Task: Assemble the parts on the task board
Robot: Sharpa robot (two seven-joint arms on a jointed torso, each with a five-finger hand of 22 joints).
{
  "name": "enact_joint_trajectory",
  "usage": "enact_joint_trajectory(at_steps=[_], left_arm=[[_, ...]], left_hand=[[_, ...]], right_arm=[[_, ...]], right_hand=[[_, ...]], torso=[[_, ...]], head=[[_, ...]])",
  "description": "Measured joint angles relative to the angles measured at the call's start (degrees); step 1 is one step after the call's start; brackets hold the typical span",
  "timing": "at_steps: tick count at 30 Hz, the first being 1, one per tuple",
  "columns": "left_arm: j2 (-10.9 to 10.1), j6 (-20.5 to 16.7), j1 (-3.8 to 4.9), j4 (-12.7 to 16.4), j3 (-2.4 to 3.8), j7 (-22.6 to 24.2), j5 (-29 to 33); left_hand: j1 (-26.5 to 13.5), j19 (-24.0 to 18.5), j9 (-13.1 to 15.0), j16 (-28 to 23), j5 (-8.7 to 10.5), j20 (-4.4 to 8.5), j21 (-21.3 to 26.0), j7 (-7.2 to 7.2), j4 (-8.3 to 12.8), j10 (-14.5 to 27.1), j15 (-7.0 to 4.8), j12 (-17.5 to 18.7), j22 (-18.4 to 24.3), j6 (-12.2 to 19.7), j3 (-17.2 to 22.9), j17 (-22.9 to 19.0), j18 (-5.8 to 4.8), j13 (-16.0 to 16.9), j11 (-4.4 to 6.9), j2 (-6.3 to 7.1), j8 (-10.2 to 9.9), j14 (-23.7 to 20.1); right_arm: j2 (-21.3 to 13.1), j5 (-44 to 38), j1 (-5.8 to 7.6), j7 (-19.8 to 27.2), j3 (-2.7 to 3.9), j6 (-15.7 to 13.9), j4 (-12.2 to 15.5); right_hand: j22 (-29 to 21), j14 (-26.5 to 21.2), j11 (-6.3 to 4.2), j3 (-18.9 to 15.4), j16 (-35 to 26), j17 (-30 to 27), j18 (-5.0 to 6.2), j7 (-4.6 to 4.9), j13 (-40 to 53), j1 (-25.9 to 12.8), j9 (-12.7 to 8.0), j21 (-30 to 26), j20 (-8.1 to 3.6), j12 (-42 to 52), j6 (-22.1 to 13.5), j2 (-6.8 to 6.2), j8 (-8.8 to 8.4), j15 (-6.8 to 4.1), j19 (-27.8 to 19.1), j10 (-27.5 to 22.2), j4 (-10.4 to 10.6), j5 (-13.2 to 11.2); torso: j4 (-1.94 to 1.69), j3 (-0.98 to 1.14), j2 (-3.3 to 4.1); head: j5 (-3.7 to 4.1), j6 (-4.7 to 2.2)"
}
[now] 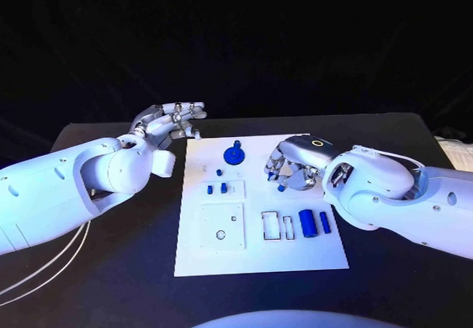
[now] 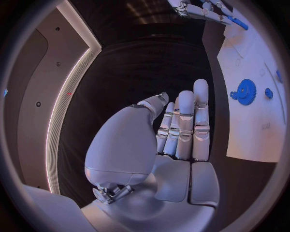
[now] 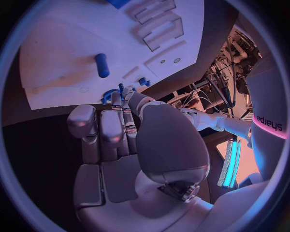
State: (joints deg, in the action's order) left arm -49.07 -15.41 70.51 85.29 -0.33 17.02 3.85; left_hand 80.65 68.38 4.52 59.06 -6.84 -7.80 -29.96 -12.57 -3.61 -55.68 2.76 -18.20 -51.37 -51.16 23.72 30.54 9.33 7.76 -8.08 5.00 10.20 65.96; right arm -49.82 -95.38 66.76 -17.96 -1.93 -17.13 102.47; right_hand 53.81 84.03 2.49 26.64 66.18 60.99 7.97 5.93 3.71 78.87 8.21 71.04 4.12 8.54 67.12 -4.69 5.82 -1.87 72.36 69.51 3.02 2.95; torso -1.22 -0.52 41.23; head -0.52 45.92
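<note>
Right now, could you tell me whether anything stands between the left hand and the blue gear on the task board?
Nothing visible does: the left hand hovers off the task board's far left corner, with only bare board between it and the blue gear.

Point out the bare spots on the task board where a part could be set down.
Free: the task board's near strip, below the square recess and the blue cylinders. Crowded: the far half, around the blue gear and under the right hand.

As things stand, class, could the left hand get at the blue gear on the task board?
Probably yes: the left hand hovers open off the task board's far left corner, and nothing lies between it and the blue gear.
</note>
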Motion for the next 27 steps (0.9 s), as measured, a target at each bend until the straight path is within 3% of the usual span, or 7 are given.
enact_joint_trajectory(at_steps=[11,18,27], left_arm=[[0.03,0.13,-0.02,0.00,0.00,-0.13,-0.06],[0.43,0.20,-0.03,-0.11,0.00,-0.18,-0.08],[0.91,0.28,-0.05,-0.27,0.00,-0.24,-0.10]], left_hand=[[0.00,0.00,0.00,0.00,0.00,0.00,0.00,0.19,0.00,0.20,0.00,0.00,0.07,0.19,0.00,-0.07,0.00,-0.01,0.21,0.00,0.20,0.00],[0.00,0.00,0.01,0.00,0.00,0.00,0.00,0.19,0.00,0.20,0.00,0.00,0.07,0.19,0.00,-0.06,0.00,-0.01,0.21,0.00,0.20,0.00],[0.00,-0.14,0.01,0.00,0.00,-0.13,0.23,0.09,0.00,0.40,0.00,-0.24,0.11,0.31,0.00,-0.10,0.00,0.04,0.00,-0.01,0.20,0.00]], right_arm=[[2.59,2.73,-1.54,2.07,0.17,-2.31,2.70],[4.74,4.78,-3.38,3.60,0.19,-2.51,1.41],[7.02,5.93,-5.46,5.30,0.12,-2.49,-0.80]], right_hand=[[0.16,0.00,0.26,0.18,0.21,0.13,0.00,0.27,0.02,0.00,0.33,0.22,0.20,-0.35,-0.30,0.00,-0.32,0.00,0.20,-0.14,-0.18,0.28],[0.21,0.00,0.26,0.33,0.21,0.21,-0.01,0.22,0.01,0.02,0.43,0.22,0.20,-0.35,-0.42,0.01,-0.39,0.00,0.20,-0.14,-0.33,0.29],[0.17,0.00,0.26,0.33,0.21,0.20,0.00,0.27,0.01,0.26,0.45,0.22,0.20,-0.57,-0.51,0.24,-0.54,0.00,0.20,-0.13,-0.34,0.28]], torso=[[0.01,-0.14,0.01],[0.02,-0.23,-0.01],[0.04,-0.12,-0.01]], head=[[-1.05,0.17],[-1.73,0.48],[-2.91,1.07]])
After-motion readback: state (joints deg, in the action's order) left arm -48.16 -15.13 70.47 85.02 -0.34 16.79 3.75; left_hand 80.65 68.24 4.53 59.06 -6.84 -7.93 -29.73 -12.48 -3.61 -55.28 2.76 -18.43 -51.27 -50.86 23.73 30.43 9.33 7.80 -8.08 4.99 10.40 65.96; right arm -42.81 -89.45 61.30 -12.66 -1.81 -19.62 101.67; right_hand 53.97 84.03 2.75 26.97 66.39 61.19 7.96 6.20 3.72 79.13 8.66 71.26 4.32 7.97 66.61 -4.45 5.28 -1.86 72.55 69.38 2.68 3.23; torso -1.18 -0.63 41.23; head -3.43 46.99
